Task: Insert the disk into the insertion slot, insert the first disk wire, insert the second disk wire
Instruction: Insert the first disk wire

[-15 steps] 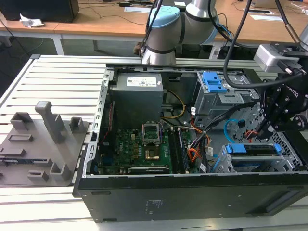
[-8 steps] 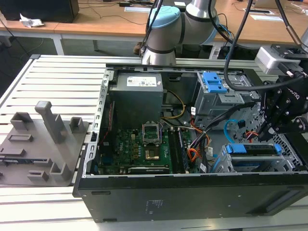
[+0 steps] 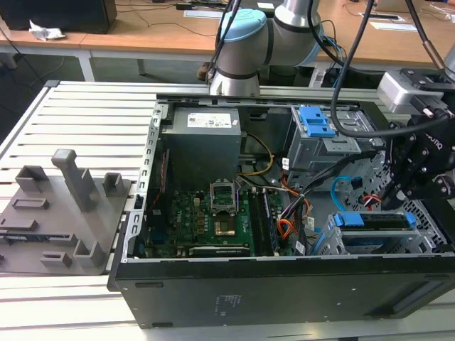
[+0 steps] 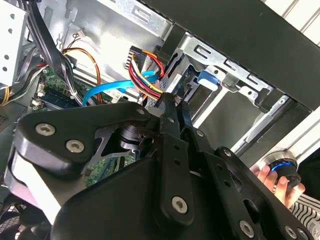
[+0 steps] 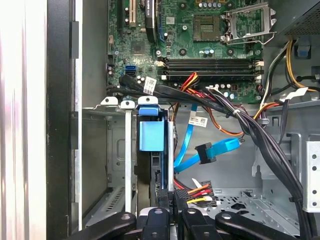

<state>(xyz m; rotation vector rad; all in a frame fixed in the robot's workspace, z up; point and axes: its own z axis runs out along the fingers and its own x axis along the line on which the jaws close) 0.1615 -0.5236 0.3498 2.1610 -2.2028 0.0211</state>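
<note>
The black two-fingered gripper (image 5: 172, 197) pinches the black plug of one red-yellow-black wire bundle (image 5: 200, 189) just beside the one blue-tabbed disk (image 5: 150, 136), which sits in the low grey perforated-metal insertion slot (image 5: 116, 150), with one loose flat blue cable (image 5: 220, 147) and one thick black cable bundle (image 5: 260, 135) crossing nearby.

My claw (image 4: 172, 102) is matt black, pinching the disk wire (image 5: 199, 189), which is sheathed in smooth red, yellow and black plastic. Just ahead, the insertion slot (image 5: 117, 150) is dull grey sheet metal, and the disk's tab (image 5: 151, 135) is smooth blue plastic.
</note>
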